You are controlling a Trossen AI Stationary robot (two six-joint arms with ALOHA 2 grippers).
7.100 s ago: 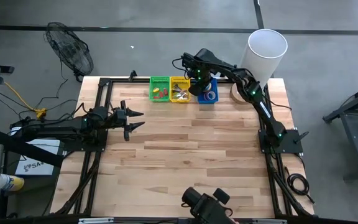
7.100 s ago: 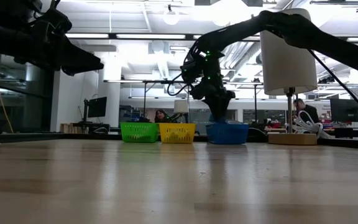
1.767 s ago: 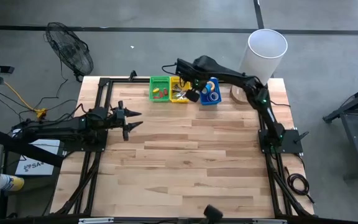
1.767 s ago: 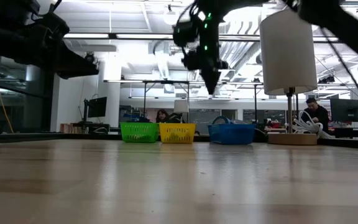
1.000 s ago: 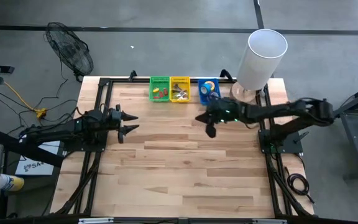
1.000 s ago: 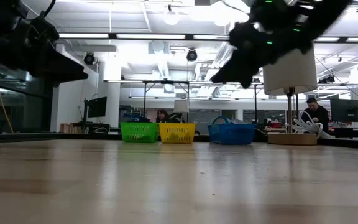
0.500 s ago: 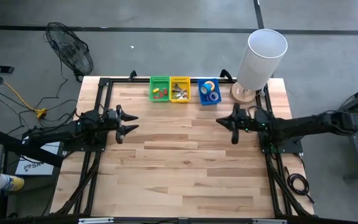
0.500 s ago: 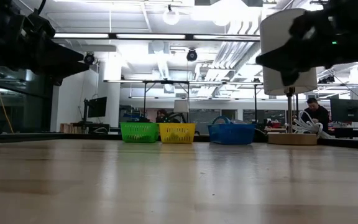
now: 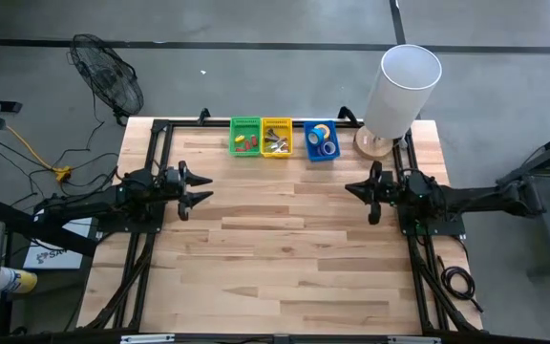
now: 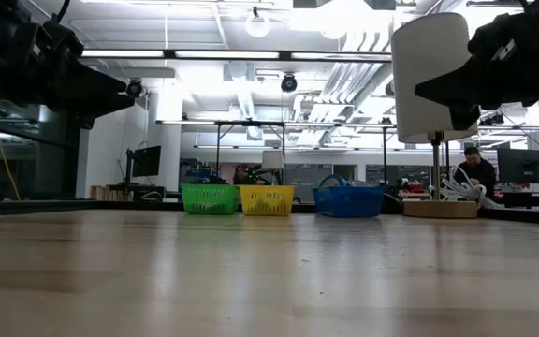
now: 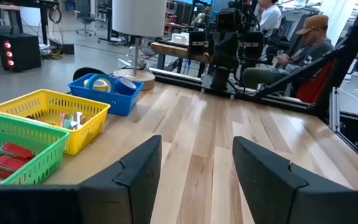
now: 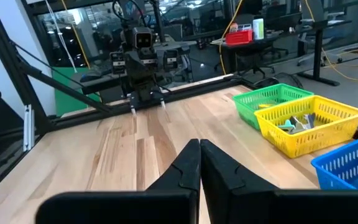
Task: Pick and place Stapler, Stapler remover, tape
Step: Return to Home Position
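Note:
Three small baskets stand in a row at the table's far edge. The green basket (image 9: 245,137) holds red staplers (image 11: 8,158). The yellow basket (image 9: 276,137) holds silvery stapler removers (image 12: 297,123). The blue basket (image 9: 320,140) holds tape rolls (image 11: 98,82). My left gripper (image 9: 199,188) hovers open at the table's left side, pointing level toward the right, with nothing between its fingers (image 11: 138,171). My right gripper (image 9: 351,189) hovers shut and empty at the right side, pointing level toward the left, its fingers (image 12: 194,165) pressed together.
A tall white cylinder (image 9: 401,81) on a round wooden base stands at the far right corner, close to the blue basket. Bare wooden tabletop (image 9: 285,258) lies between the two arms. People (image 11: 309,43) sit beyond the table's right edge. A fan (image 9: 108,81) lies on the floor.
My right gripper has drawn back from the table's middle toward the right edge, staying shut and empty and rising. The baskets and what they hold have not moved.

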